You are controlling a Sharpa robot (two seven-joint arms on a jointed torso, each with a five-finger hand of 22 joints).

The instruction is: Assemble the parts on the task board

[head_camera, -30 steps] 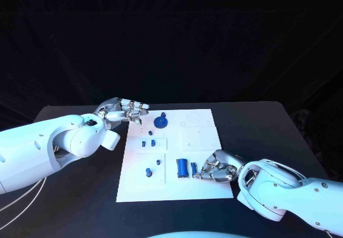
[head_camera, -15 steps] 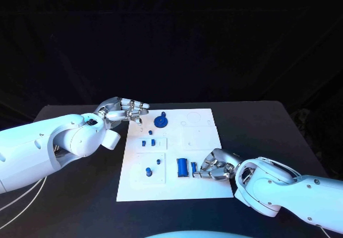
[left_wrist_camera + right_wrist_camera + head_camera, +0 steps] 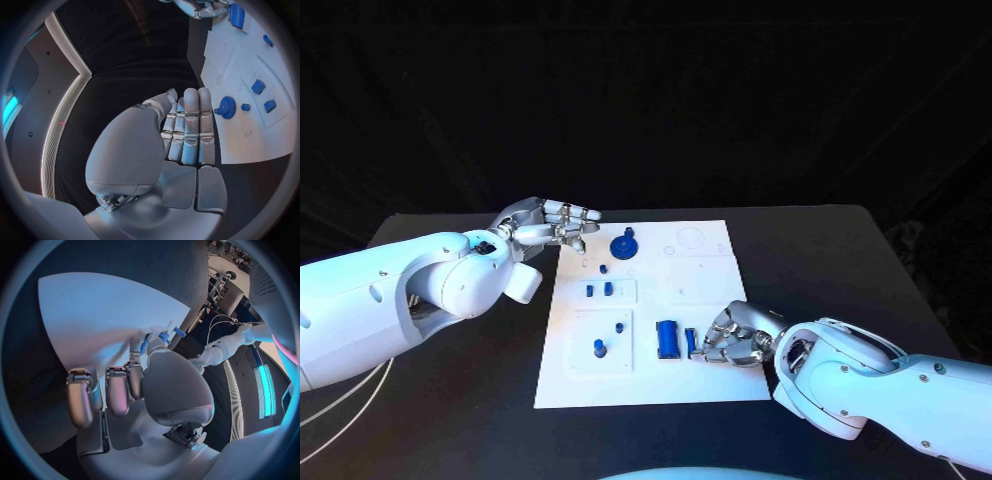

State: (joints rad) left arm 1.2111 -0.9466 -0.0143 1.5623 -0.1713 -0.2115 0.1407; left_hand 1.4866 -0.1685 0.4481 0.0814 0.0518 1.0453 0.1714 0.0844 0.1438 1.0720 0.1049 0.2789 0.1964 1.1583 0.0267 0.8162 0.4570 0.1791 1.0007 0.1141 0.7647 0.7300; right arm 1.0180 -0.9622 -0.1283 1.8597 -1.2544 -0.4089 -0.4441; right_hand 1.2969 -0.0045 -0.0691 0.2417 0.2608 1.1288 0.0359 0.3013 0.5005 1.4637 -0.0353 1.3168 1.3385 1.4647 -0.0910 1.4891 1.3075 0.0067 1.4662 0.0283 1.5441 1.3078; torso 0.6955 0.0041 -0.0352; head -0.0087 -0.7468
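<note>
The white task board (image 3: 711, 385) lies mid-table. A blue gear (image 3: 626, 243) stands near its far edge, and small blue parts (image 3: 597, 290) sit in its left pockets. A blue cylinder (image 3: 669, 337) and a thin blue pin (image 3: 691, 342) lie near the front. My right hand (image 3: 740, 335) hovers over the board just right of the pin. Its fingertips (image 3: 156, 342) point toward the blue pieces, but I cannot tell whether they pinch the pin. My left hand (image 3: 557, 225) hovers at the board's far left corner with its fingers (image 3: 187, 125) held together around nothing. The gear (image 3: 226, 107) is just beyond them.
Black table (image 3: 444, 400) surrounds the board on all sides. The right half of the board (image 3: 701, 278) holds pale outlined recesses. Two more small blue parts (image 3: 600, 347) sit in the near left pocket.
My right hand has stayed beside the thin blue pin. The left hand and the parts have stayed where they were.
</note>
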